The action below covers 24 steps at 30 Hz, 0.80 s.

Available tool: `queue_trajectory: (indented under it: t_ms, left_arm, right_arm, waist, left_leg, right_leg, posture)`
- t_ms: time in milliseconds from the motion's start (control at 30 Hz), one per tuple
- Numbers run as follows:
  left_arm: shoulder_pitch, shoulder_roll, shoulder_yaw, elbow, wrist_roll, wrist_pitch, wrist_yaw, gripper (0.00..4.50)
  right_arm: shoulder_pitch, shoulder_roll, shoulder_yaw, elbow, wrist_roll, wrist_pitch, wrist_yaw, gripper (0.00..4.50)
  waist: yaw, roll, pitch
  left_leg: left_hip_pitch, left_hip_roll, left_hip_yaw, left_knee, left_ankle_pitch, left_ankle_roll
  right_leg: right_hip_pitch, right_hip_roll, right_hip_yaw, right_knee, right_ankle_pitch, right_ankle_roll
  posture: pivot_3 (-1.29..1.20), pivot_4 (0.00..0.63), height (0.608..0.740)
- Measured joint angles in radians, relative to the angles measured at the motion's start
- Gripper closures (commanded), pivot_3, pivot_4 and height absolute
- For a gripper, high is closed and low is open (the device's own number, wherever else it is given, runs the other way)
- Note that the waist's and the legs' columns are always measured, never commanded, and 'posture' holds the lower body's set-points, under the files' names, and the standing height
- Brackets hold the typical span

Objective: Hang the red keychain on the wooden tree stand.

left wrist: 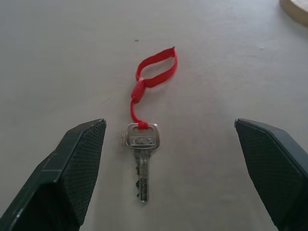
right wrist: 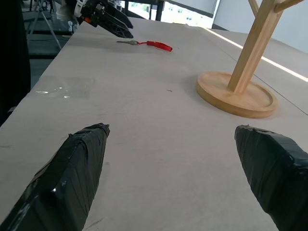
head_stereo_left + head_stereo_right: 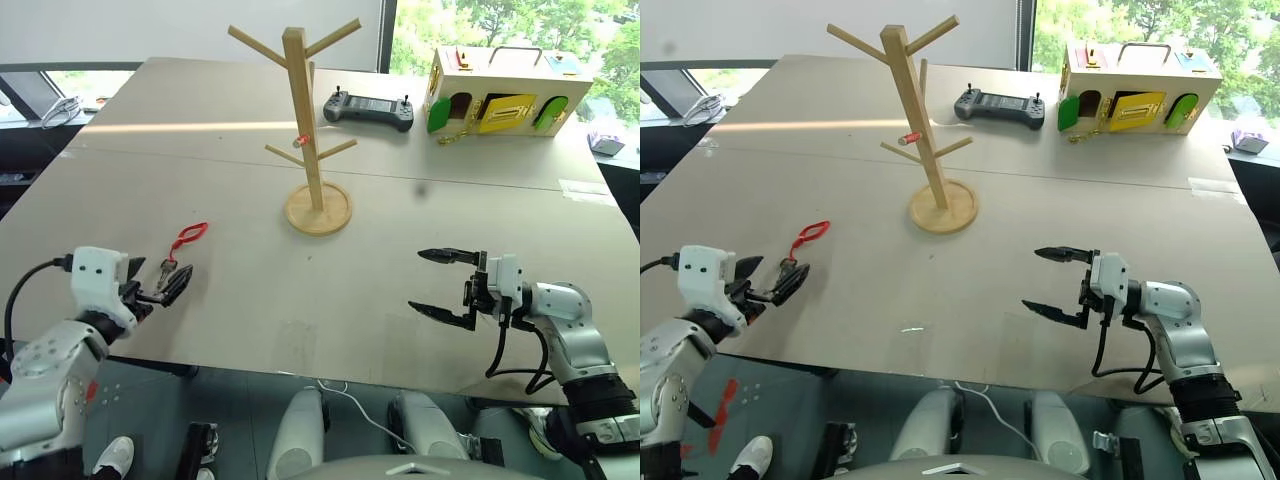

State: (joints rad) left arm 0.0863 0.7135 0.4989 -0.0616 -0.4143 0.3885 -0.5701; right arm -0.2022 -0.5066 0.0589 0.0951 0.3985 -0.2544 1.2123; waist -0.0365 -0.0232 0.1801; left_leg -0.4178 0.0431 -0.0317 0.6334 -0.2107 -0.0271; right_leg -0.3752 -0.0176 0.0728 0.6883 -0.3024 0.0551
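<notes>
Left hand hangs spread wide just short of the red keychain, which lies flat on the matte table straight ahead between its ribbed black fingers; nothing is grasped, so pickup and hanging both remain. Beyond stands the wooden tree stand, smooth pale pegs angled up, while the right hand gapes empty.

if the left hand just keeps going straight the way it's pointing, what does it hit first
The key of the red keychain, most likely. It lies flat on the table, between the open fingers of the left hand. How high the hand is above the table is unclear.
</notes>
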Motion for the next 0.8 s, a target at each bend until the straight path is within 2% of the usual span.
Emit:
queue_trajectory:
  t_ms: [267, 800]
  left_arm:
    - [-0.092, 0.005, -0.053, 0.202, 0.079, -0.152, -0.059, 0.07]
    - [-0.259, 0.04, -0.118, 0.439, 0.121, -0.214, -0.134, 0.07]
  right_arm:
    - [0.018, -0.006, -0.006, -0.038, -0.001, 0.012, -0.051, 0.0]
    - [0.051, -0.023, -0.035, -0.101, 0.003, 0.071, -0.111, 0.0]
  waist:
    - [-0.002, 0.0, 0.0]
    - [-0.002, 0.0, 0.0]
  left_leg:
    - [0.0, 0.0, 0.0, 0.0, 0.0, 0.0]
    - [0.0, 0.0, 0.0, 0.0, 0.0, 0.0]
  right_leg:
    - [0.0, 0.0, 0.0, 0.0, 0.0, 0.0]
    - [0.0, 0.0, 0.0, 0.001, 0.0, 0.0]
  posture:
    - [0.0, 0.15, 0.74]
    - [0.0, 0.15, 0.74]
